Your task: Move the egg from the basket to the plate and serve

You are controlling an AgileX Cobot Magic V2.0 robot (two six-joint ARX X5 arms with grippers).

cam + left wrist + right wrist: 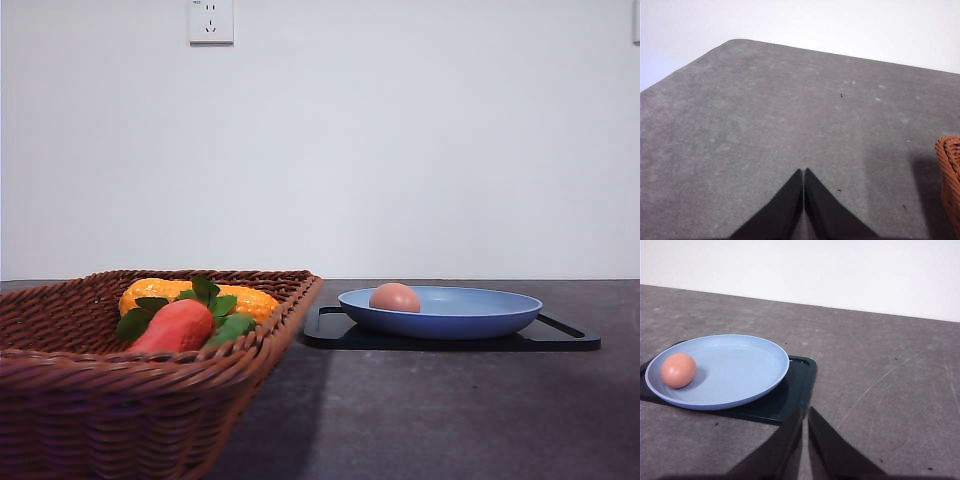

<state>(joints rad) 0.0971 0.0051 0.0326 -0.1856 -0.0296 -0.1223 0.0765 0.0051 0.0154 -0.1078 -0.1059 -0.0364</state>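
The egg sits loose in the plate, looks light, smooth and roll-prone, so I'd lift the tray handles; left gripper and right gripper are both pinched closed, empty.

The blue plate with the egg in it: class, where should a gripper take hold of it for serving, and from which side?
Grip the plate at its raised rim on the side away from the egg. That edge sits raised above the black tray, so a finger probably fits under it. Come in low and level from the robot's right, where the right gripper is.
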